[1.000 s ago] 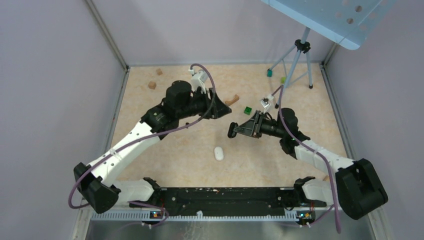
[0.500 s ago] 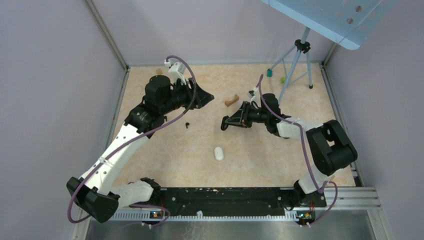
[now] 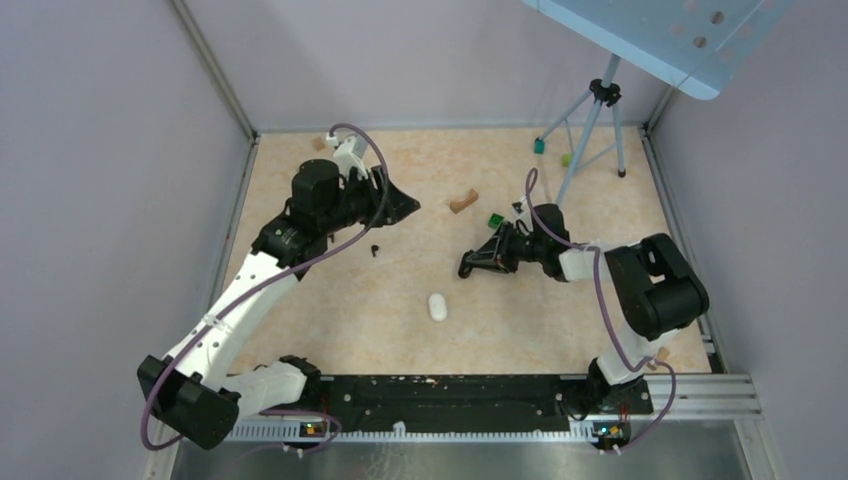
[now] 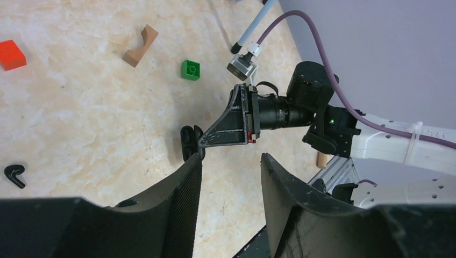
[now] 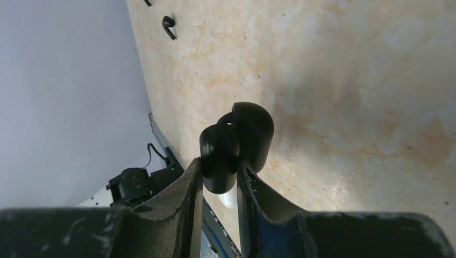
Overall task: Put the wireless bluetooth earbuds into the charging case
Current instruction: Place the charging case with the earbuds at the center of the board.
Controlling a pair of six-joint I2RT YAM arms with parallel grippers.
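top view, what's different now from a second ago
The left hand pulled back toward the far left, and a black earbud now lies in view on the table. The right arm folded its elbow inward, and the right hand ends lower, shut on the black charging case. The white oval object, brown block and green block have not moved.

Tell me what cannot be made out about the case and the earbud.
- Charging case, right wrist view: inside not visible; right end effector covers its lower part.
- Earbud, left wrist view: too small to tell left from right.
- White oval object, top view: too small to identify.
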